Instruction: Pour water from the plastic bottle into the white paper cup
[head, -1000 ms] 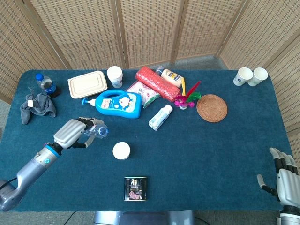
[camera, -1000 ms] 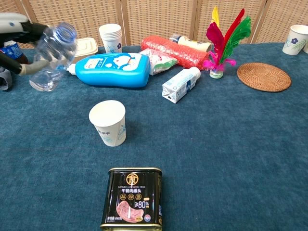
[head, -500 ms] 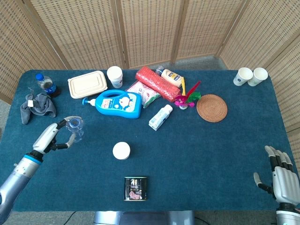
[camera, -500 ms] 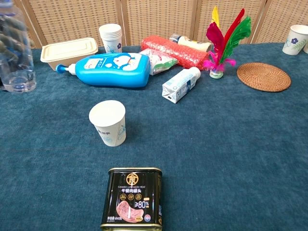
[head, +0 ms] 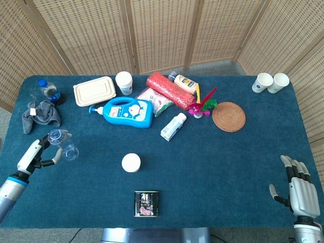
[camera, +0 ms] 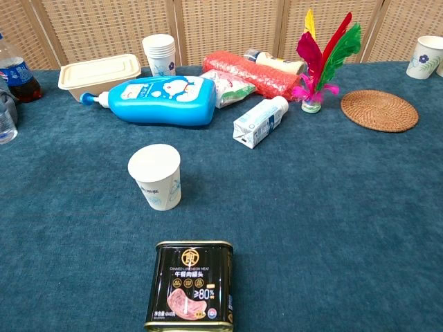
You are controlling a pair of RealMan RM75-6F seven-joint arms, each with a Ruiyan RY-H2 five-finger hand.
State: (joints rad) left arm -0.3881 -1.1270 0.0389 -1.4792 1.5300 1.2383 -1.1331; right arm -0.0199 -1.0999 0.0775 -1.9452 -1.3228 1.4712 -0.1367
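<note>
Paper cup (head: 131, 162) mid-table; tin (head: 146, 203) before it; plastic bottle (head: 63, 144) far left, detergent bottle (head: 124, 112) behind.

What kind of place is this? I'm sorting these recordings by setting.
Probably an indoor staged test area, not a home: a table under blue cloth, woven folding screens behind it, and unrelated props such as a feather shuttlecock and a tin.

bottle (head: 64, 144) clr glossy plastic | cup (camera: 156, 176) matt paper | tablecloth (camera: 332, 228) fuzzy cloth | tin (camera: 192, 285) shiny metal
</note>
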